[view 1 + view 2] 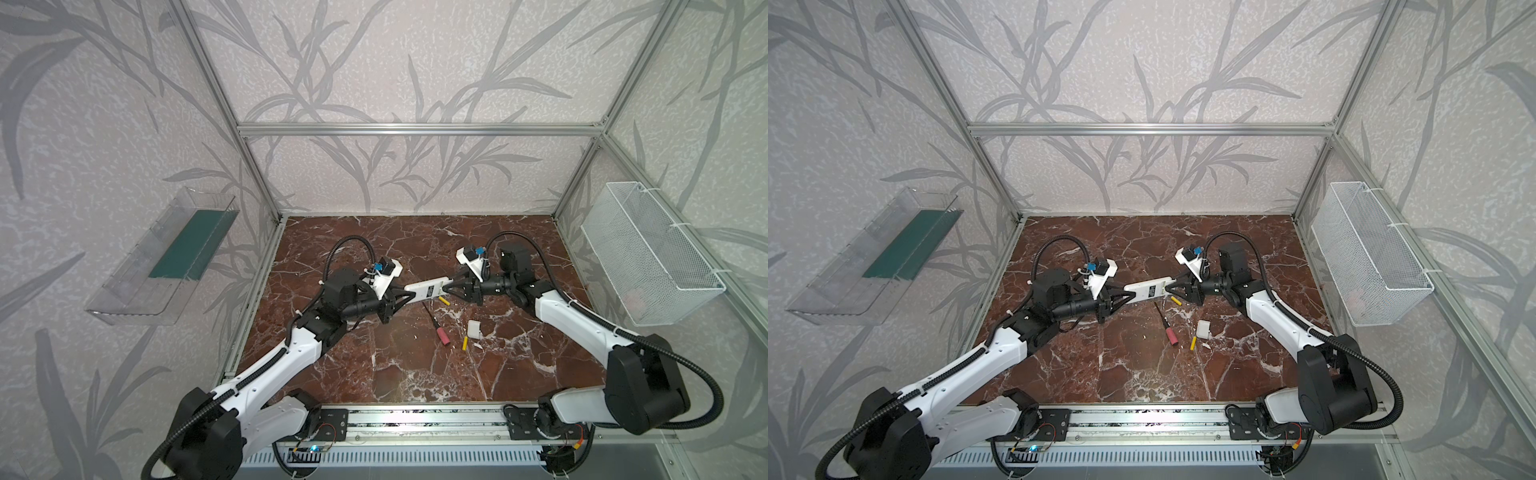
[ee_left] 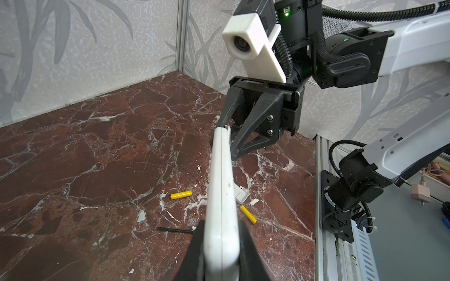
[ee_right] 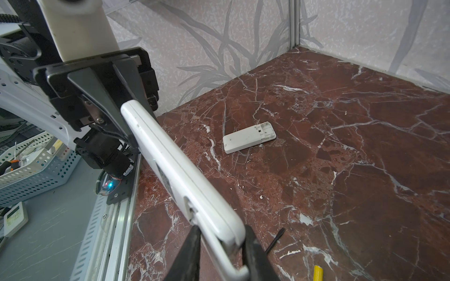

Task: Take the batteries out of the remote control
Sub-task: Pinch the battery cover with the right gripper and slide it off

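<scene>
Now: remote (image 1: 428, 287) is held clear of the counter (image 1: 415, 374), spanning the two tools.
Left arm: left tool (image 1: 409, 296) is clamped on one end of the remote.
Right arm: right tool (image 1: 446, 287) has its jaws closing on both sides of the other end. It looks like the start of a pinch on the remote.
Out: two yellow batteries (image 1: 444, 301) lie on the counter. One is just below the remote's right end, and one is nearer the front.
Loose: cover (image 1: 473, 328) lies off, just beside the front cell. Screwdriver (image 1: 436, 328) lies near, touched by neither tool.
Also: second remote (image 3: 249, 137) lies flat on the counter in the right wrist view. Its bay is open and looks empty.
Done: judging by the loose cover and the two cells out, most of the unloading seems finished.
Unclear: the held remote's bay is not visible, so I cannot tell whether a cell remains inside.
Left: probably check or empty that bay, then set the remote down.
</scene>
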`<state>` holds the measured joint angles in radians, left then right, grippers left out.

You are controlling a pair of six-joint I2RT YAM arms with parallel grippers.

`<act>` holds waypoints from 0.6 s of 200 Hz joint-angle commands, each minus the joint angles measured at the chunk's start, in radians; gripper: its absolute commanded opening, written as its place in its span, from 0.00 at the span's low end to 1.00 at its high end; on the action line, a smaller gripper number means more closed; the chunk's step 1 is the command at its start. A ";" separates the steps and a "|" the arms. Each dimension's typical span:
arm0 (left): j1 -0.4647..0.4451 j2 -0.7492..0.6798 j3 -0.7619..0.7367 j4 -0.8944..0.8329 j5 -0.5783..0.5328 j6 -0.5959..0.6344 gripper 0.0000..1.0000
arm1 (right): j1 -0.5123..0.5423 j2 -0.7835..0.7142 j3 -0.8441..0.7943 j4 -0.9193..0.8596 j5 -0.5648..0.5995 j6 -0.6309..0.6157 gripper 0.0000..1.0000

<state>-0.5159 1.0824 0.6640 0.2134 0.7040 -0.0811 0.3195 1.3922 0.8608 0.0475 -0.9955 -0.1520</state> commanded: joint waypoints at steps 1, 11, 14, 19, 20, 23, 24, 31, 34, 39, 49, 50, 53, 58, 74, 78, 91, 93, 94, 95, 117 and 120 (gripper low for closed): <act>-0.005 -0.015 0.032 0.041 0.041 0.010 0.00 | 0.000 -0.007 -0.002 0.002 0.044 0.012 0.24; -0.004 -0.017 0.032 0.036 0.031 0.013 0.00 | 0.000 -0.007 -0.002 0.000 0.043 0.011 0.23; -0.002 -0.018 0.032 0.033 0.027 0.014 0.00 | 0.000 -0.007 -0.003 0.000 0.042 0.010 0.23; -0.001 -0.019 0.032 0.029 0.021 0.015 0.00 | 0.000 -0.007 -0.003 0.000 0.041 0.009 0.22; 0.000 -0.021 0.032 0.029 0.021 0.015 0.00 | 0.000 -0.008 -0.003 0.001 0.041 0.009 0.22; 0.001 -0.022 0.031 0.029 0.017 0.015 0.00 | 0.000 -0.008 -0.003 0.002 0.044 0.010 0.21; 0.003 -0.021 0.031 0.030 0.016 0.015 0.00 | 0.000 -0.008 -0.003 0.002 0.044 0.011 0.21; 0.004 -0.025 0.029 0.033 0.016 0.013 0.00 | 0.000 -0.009 -0.003 0.002 0.043 0.010 0.20; 0.005 -0.024 0.028 0.036 0.016 0.012 0.00 | 0.000 -0.009 -0.003 0.002 0.042 0.009 0.20; 0.006 -0.025 0.028 0.035 0.014 0.009 0.00 | 0.000 -0.007 -0.002 0.003 0.042 0.012 0.19; 0.007 -0.026 0.028 0.035 0.013 0.006 0.00 | 0.000 -0.008 -0.001 0.005 0.043 0.015 0.18; 0.007 -0.026 0.028 0.035 0.013 0.006 0.00 | 0.000 -0.008 0.000 0.005 0.044 0.015 0.18; 0.009 -0.026 0.027 0.035 0.011 0.006 0.00 | 0.000 -0.008 0.000 0.005 0.044 0.015 0.18; 0.008 -0.026 0.027 0.036 0.010 0.006 0.00 | 0.000 -0.007 0.000 0.005 0.044 0.015 0.18; 0.010 -0.024 0.026 0.041 0.010 0.001 0.00 | 0.000 -0.007 -0.003 0.013 0.042 0.019 0.15; 0.010 -0.023 0.025 0.044 0.011 -0.001 0.00 | 0.000 -0.008 -0.003 0.019 0.040 0.024 0.14; 0.010 -0.019 0.025 0.048 0.011 -0.003 0.00 | 0.000 -0.006 -0.003 0.026 0.032 0.028 0.10; 0.011 -0.018 0.026 0.047 0.011 -0.004 0.00 | 0.000 -0.006 -0.003 0.026 0.032 0.029 0.10; 0.011 -0.018 0.026 0.048 0.011 -0.004 0.00 | 0.000 -0.006 -0.003 0.026 0.031 0.029 0.10; 0.012 -0.017 0.026 0.049 0.010 -0.005 0.00 | 0.000 -0.006 -0.003 0.026 0.031 0.029 0.10; 0.011 -0.010 0.026 0.062 0.017 -0.014 0.00 | -0.001 -0.005 -0.004 0.032 0.016 0.029 0.03; 0.011 -0.009 0.026 0.064 0.017 -0.015 0.00 | 0.000 -0.006 -0.004 0.032 0.014 0.029 0.02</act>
<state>-0.4999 1.0824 0.6640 0.2176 0.6693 -0.0830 0.3244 1.3926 0.8608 0.0521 -0.9886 -0.1291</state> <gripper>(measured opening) 0.167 0.092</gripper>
